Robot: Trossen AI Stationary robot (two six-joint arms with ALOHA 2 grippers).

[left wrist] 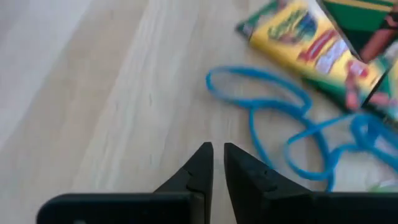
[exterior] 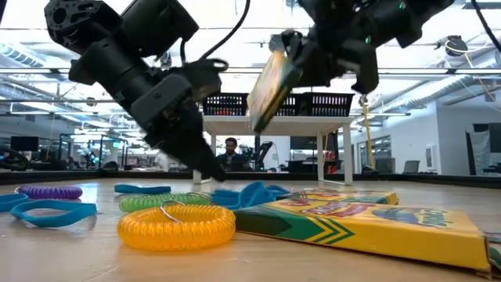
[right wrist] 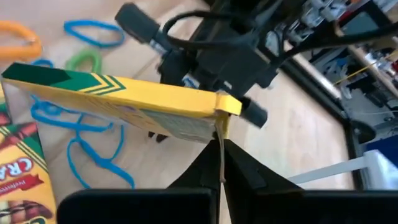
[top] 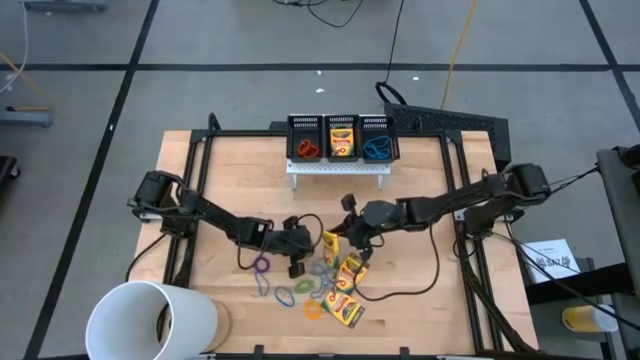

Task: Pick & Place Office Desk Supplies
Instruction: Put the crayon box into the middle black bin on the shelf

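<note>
My right gripper (right wrist: 219, 163) is clamped on the thin edge of a crayon box (right wrist: 124, 99) — fingers pinched flat against the flap, box hanging free above the table (top: 220, 170). In the low view the box (exterior: 270, 88) tilts, clear of everything under it. I judge the edge grip was chosen because the box lay flat and offered no other purchase.

My left gripper (left wrist: 212, 163) hovers low over bare wood, just left of the pile. Its fingers stand a sliver apart and hold nothing. A blue band (left wrist: 273, 118) lies just ahead of the tips, apart from them — my next pick on that side is likely the box in my right gripper.

Remaining supplies sit near the table's front middle: two more boxes (top: 345, 290), a purple band (top: 262, 265), an orange band (top: 312, 310), green and blue loops between.

The mesh bins (top: 342, 137) stand at the far edge on a white riser. The middle one already holds a crayon box; red bands left, blue right. Sorted by kind, so my held box probably belongs in the middle.

White cup (top: 150, 320) lies at the near left, well apart from the pile.

Risk: the pinch is narrow — the box may swing or slip in transit.
</note>
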